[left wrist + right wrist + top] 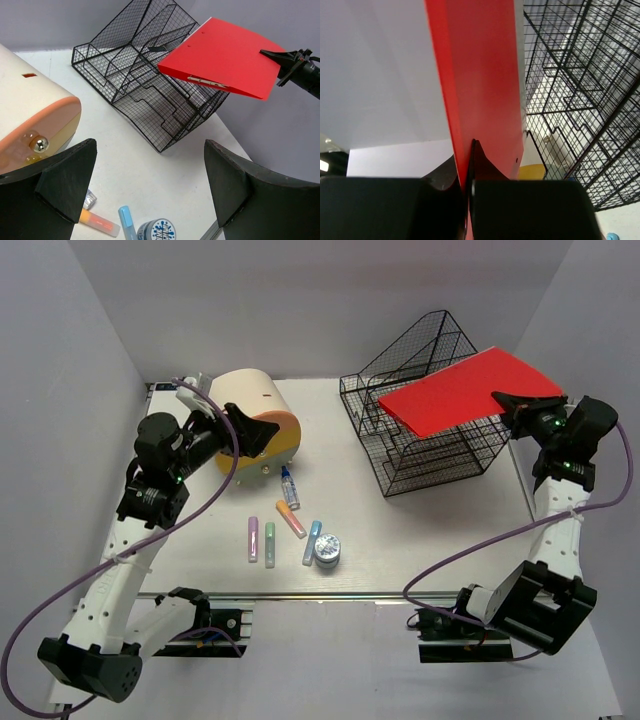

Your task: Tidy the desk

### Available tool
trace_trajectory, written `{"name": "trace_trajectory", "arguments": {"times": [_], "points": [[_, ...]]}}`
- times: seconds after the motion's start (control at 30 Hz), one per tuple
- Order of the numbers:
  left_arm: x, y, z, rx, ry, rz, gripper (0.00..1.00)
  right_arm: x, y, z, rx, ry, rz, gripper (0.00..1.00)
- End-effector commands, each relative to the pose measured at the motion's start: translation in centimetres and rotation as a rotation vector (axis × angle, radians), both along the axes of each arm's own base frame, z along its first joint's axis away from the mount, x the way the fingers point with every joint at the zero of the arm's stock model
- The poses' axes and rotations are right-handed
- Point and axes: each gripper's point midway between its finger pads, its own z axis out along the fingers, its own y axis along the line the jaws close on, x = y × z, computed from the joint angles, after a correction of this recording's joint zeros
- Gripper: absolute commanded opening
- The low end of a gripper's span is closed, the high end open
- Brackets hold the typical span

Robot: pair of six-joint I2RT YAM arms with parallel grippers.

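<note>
**A:** What is the right gripper (471,152) doing?

**B:** It's clamped tight on the right edge of a red folder (455,390), in the upper right of the top view. The folder slants over the top of the wire basket (420,455). I cannot tell whether they touch.

**A:** And the left gripper (150,145)?

**B:** Its jaws are wide apart, with nothing between them. It sits at the upper left, just beside the drawer box (255,405).

**A:** Where's the desk (430,540)?

**B:** It fills the middle of the frame, under everything. Left of centre lie four markers (269,543) and a small bottle (289,487). A round tin (327,549) sits just beside the blue marker.
</note>
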Motion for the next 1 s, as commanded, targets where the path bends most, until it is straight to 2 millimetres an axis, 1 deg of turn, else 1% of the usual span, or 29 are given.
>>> {"name": "trace_trajectory", "arguments": {"times": [0.0, 0.1, 0.17, 0.33, 0.57, 0.67, 0.7, 0.77, 0.8, 0.83, 0.9, 0.93, 0.97], "points": [[-0.5, -0.2, 1.0, -0.017, -0.033, -0.02, 0.98, -0.7, -0.3, 2.6, -0.022, -0.053, -0.039, 0.0], [-0.6, -0.3, 1.1, -0.024, -0.031, -0.024, 0.98, -0.9, -0.2, 2.3, -0.009, -0.045, -0.041, 0.0], [-0.6, -0.3, 1.1, -0.03, -0.032, -0.026, 0.98, -0.8, -0.2, 1.7, 0.009, -0.032, -0.044, 0.0], [-0.8, -0.3, 0.9, -0.043, -0.026, -0.026, 0.98, -0.5, -0.2, 1.3, 0.038, -0.034, -0.041, 0.0], [-0.9, -0.4, 0.7, -0.048, -0.018, -0.032, 0.98, -0.2, -0.2, -0.2, 0.058, -0.016, -0.044, 0.0], [-0.8, -0.5, 0.7, -0.052, -0.015, -0.036, 0.98, -0.1, 0.0, -0.6, 0.057, -0.016, -0.037, 0.0], [-0.9, -0.6, 0.7, -0.054, -0.015, -0.044, 0.98, -0.1, 0.4, -0.8, 0.056, -0.02, -0.023, 0.0], [-0.8, -0.8, 0.5, -0.058, -0.007, -0.05, 0.98, -0.1, 0.8, -1.2, 0.052, -0.02, -0.009, 0.13], [-0.8, -0.9, 0.4, -0.061, -0.005, -0.059, 0.98, -0.2, 0.9, -1.7, 0.046, -0.017, -0.007, 0.2], [-0.6, -1.1, 0.3, -0.063, -0.003, -0.062, 0.98, -0.2, 1.3, -1.8, 0.03, -0.025, 0.006, 0.37], [-0.7, -1.6, 0.1, -0.065, 0.004, -0.085, 0.98, -0.3, 1.5, -1.8, 0.01, -0.03, 0.011, 0.51], [-0.7, -1.7, 0.1, -0.068, 0.003, -0.094, 0.98, -0.2, 1.5, -1.8, -0.023, -0.037, 0.012, 0.77], [-0.6, -2.0, 0.0, -0.074, 0.014, -0.104, 0.98, -0.2, 1.6, -1.8, -0.039, -0.035, 0.013, 0.86]]}}
